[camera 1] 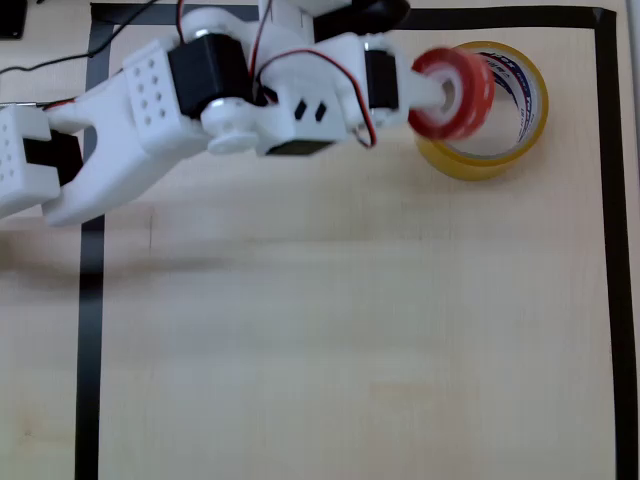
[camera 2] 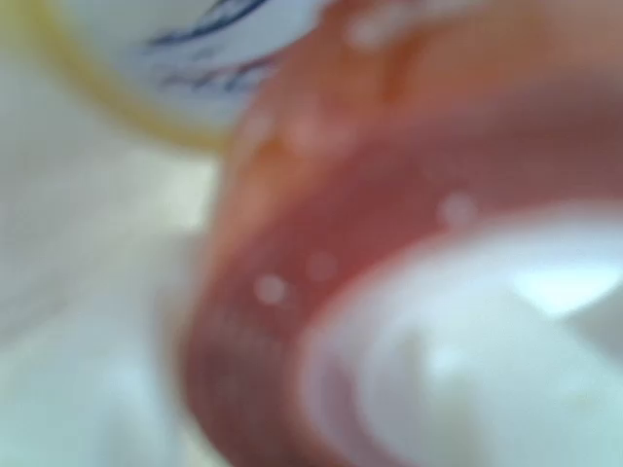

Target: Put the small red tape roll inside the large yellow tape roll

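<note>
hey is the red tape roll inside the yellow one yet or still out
Out. In the overhead view the small red tape roll is held on edge by the gripper over the left rim of the large yellow tape roll, whose core looks empty.

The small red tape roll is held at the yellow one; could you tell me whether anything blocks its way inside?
Nothing visible does. The small red tape roll hangs tilted over the left rim of the large yellow tape roll, whose opening is bare.

You see the small red tape roll [camera 1: 453, 93] | glossy, white core, tilted on edge, overlapping the left rim of the large yellow tape roll [camera 1: 500, 150]; that one | translucent amber, lying flat, hole up, striped core
</note>
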`<control>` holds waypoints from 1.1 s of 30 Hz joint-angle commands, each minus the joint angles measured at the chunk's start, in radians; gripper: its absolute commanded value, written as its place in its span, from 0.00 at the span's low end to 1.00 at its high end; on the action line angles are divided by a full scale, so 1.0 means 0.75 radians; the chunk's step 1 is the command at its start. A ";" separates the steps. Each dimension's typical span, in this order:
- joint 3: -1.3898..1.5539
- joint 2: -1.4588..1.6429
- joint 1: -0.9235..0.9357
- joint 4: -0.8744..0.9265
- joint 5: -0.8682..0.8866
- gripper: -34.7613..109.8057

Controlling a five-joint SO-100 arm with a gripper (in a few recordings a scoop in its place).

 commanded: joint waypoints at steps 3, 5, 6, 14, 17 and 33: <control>-0.149 0.098 -0.037 -0.162 0.029 0.24; -0.153 0.059 -0.043 -0.217 0.029 0.24; -0.153 0.041 -0.045 -0.245 0.029 0.24; -0.164 -0.117 -0.055 -0.329 0.039 0.24; -0.166 -0.155 -0.055 -0.340 0.041 0.24; -0.166 -0.243 -0.012 -0.423 0.041 0.25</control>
